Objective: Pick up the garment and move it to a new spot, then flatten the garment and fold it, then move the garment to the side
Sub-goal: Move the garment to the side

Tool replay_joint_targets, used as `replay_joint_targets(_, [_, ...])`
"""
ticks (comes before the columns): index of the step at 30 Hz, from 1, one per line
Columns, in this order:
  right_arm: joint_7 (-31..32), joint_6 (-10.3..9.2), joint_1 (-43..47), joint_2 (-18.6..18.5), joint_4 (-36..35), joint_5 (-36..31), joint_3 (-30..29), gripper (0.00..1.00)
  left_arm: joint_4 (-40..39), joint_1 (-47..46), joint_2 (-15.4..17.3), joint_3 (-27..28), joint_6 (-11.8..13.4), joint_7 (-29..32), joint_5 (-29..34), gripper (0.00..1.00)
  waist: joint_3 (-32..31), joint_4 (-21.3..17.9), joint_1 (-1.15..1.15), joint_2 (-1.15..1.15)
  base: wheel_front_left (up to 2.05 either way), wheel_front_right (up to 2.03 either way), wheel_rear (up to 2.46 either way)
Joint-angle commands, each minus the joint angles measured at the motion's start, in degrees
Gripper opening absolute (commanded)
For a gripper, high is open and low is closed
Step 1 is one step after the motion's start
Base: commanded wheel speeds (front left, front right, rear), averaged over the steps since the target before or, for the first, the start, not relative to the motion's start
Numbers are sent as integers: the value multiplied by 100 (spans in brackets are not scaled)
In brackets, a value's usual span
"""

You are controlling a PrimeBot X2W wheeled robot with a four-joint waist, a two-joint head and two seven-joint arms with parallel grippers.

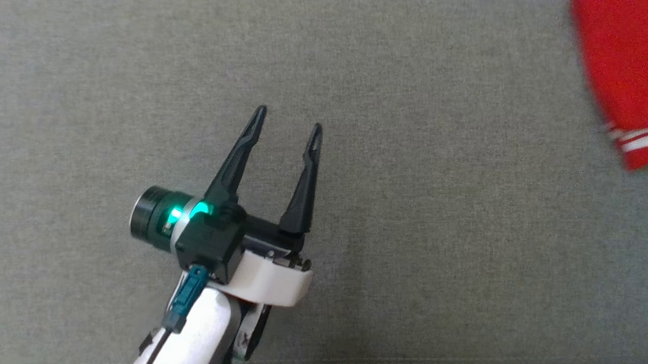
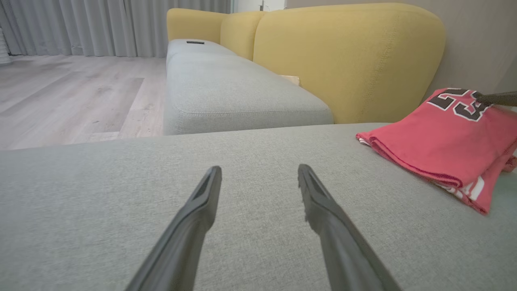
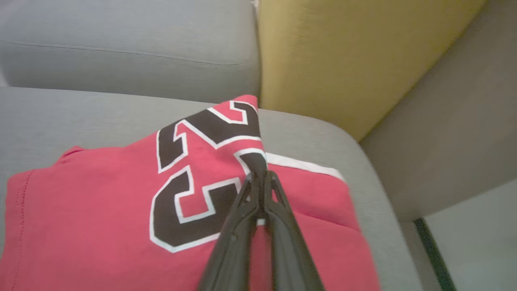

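Over grey sofa seat (image 2: pixel 121 169), left gripper (image 1: pixel 289 118) spread; right gripper (image 3: pixel 260 174) pinching garment (image 3: pixel 101 210) — yellow backrest (image 2: pixel 347 60) behind.

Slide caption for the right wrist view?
Right gripper shut on a pinch of the folded red jersey lying on the grey cushion.

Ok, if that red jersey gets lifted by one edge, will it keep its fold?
Probably not: the red jersey is soft cloth, tenting where the right gripper pinches it. Its folded layers would likely slide apart. Looks thin, so probably light.
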Motion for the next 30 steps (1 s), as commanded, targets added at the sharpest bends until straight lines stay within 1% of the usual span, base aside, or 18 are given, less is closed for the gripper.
replay_joint_targets(1, [44, 35, -59, -417, -68, -42, -115, 0, -199, -127, -36, 102, 40, -30, 61, 100, 181, -64, -1, 0, 0, 0, 0])
replay_joint_targets(6, [164, 35, -99, -1040, 192, -235, -515, 0, -186, -356, -36, -3, 49, -30, 82, 100, 390, 8, -1, 0, 0, 0, 0])
replay_joint_targets(8, [143, 35, -53, -1162, 299, -316, -622, 0, -155, -412, -36, -10, 50, -30, 100, 100, 420, 29, -1, 0, 0, 0, 0])
replay_joint_targets(9, [100, 35, -48, -1173, 352, -373, -684, 83, -134, -435, -36, -5, 42, -30, 104, 100, 422, 36, -1, 0, 0, 0, 0])
replay_joint_targets(10, [29, 35, -52, -1142, 393, -447, -738, 100, -99, -454, -36, 1, 33, -30, 111, 100, 400, 48, -1, 0, 0, 0, 0])
replay_joint_targets(13, [-161, 35, 2, -902, 408, -772, -737, 100, -4, -457, -36, 51, 56, -30, 72, 100, 190, 87, -1, 0, 0, 0, 0])
replay_joint_targets(16, [-487, 35, 93, -454, 247, -1109, -683, 100, 108, -307, -36, 124, 92, -30, -93, 100, -172, 121, -1, 0, 0, 0, 0])
replay_joint_targets(17, [-487, 35, 93, -454, 247, -1109, -683, 100, 108, -307, -36, 124, 92, -30, -93, 100, -172, 121, -1, 0, 0, 0, 0])
replay_joint_targets(18, [-600, 35, 160, -259, 173, -1171, -661, 100, 128, -231, -36, 156, 91, -30, -178, 100, -309, 132, -1, 0, 0, 0, 0])
replay_joint_targets(19, [-792, 35, 330, 137, 23, -1239, -640, 100, 173, -83, -36, 251, 86, -30, -271, 100, -563, 163, -1, 0, 0, 0, 0])
replay_joint_targets(25, [-1412, 35, 1083, 1271, -361, -1502, -473, 100, 238, 409, -36, 620, 101, -30, -470, 100, -1281, 288, -1, 0, 0, 0, 0])
replay_joint_targets(30, [-2022, 35, 1806, 2204, -426, -1659, -341, 100, 399, 856, -16, 986, 145, -30, -462, 100, -1900, 350, -1, 0, 0, 0, 0])
